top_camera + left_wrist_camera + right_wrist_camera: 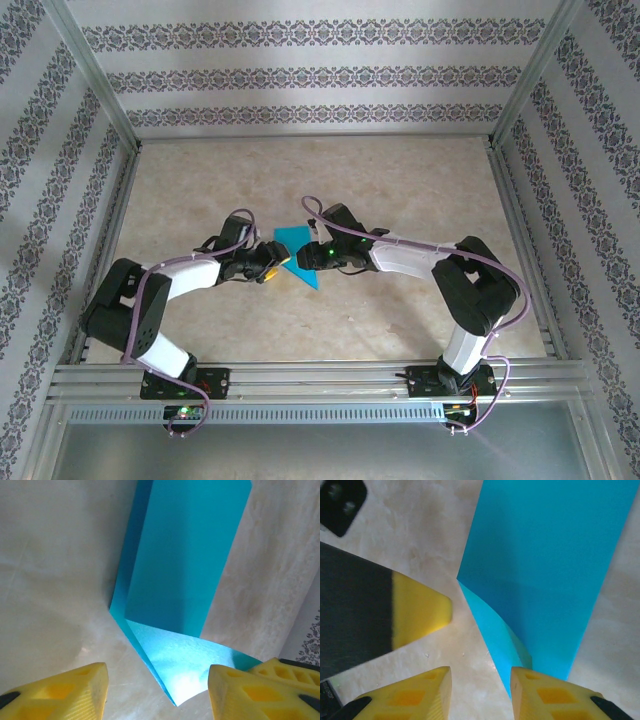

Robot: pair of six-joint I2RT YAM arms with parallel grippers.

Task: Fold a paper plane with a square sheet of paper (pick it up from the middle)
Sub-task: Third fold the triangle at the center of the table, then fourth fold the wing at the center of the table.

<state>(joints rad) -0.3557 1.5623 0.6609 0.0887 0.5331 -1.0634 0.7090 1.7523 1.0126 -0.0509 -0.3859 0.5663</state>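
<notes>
- Top external view: the partly folded sheet of paper [293, 244] lies flat on the counter [400, 180], about mid-way across it, directly between the two arms' tips.
- Left wrist view: the sheet is no longer a plain square. It reads as a long band with a doubled layer down one side, and the near end is turned in on a slant to a point.
- Done so far, as I judge it: a lengthwise fold and one corner fold. Creases look soft, and the slanted flap lifts slightly.
- Left end effector [157, 680]: fingers stand wide, the paper's near point lies between them, nothing is gripped.
- Right end effector [480, 685]: fingers moderately apart. One sits at the sheet's edge and the gap shows mostly bare counter, so it is not clamped on the paper.
- Left, by my reckoning: the matching corner fold, the narrowing folds, the wings, then lifting it by the middle. No dart shape is formed yet.
</notes>
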